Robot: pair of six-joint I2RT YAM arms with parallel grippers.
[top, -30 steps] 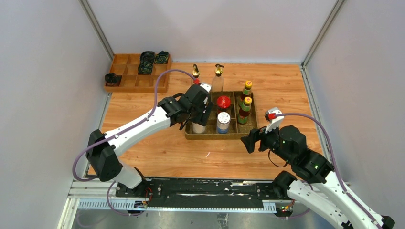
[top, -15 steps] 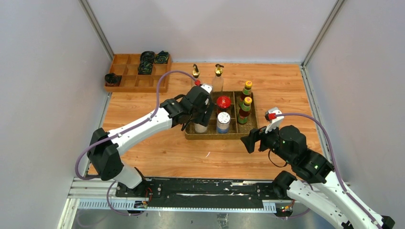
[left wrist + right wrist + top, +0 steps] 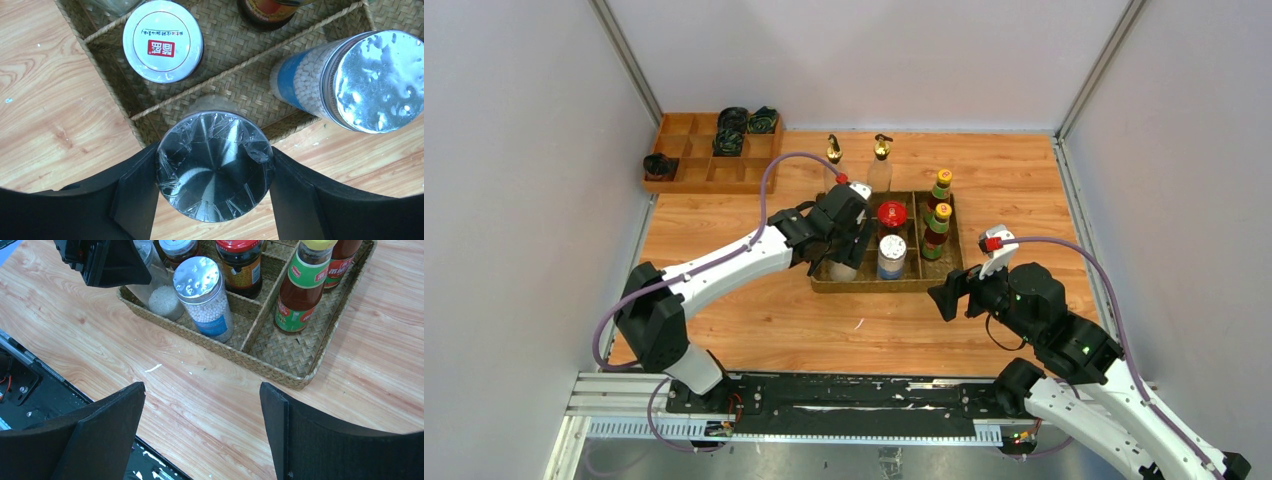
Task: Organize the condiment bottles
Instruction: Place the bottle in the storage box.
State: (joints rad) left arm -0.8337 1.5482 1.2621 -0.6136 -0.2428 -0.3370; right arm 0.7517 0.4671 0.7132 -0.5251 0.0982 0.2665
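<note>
My left gripper [image 3: 844, 243] is shut on a silver-lidded shaker [image 3: 215, 167] and holds it tilted, its base low in the front-left compartment of the woven tray [image 3: 874, 285]. The second shaker [image 3: 891, 252], with a blue label, stands in the same compartment, to its right. The red-lidded jar [image 3: 891, 213] stands behind that. The white-lidded jar [image 3: 163, 41] shows only in the wrist views. Two yellow-capped sauce bottles [image 3: 939, 210] stand in the tray's right section. Two gold-spouted bottles [image 3: 880, 165] stand in the back of the tray. My right gripper [image 3: 949, 292] is open and empty, off the tray's front right corner.
A wooden compartment box [image 3: 686, 165] with dark cloth rolls [image 3: 730, 130] sits at the back left. Grey walls close in the left, back and right. The black base rail [image 3: 824, 400] runs along the near edge. White specks [image 3: 152, 368] lie on the wood before the tray.
My left arm has come down a little, with the shaker still in its grip at the tray's front-left compartment. The right arm has not moved.
</note>
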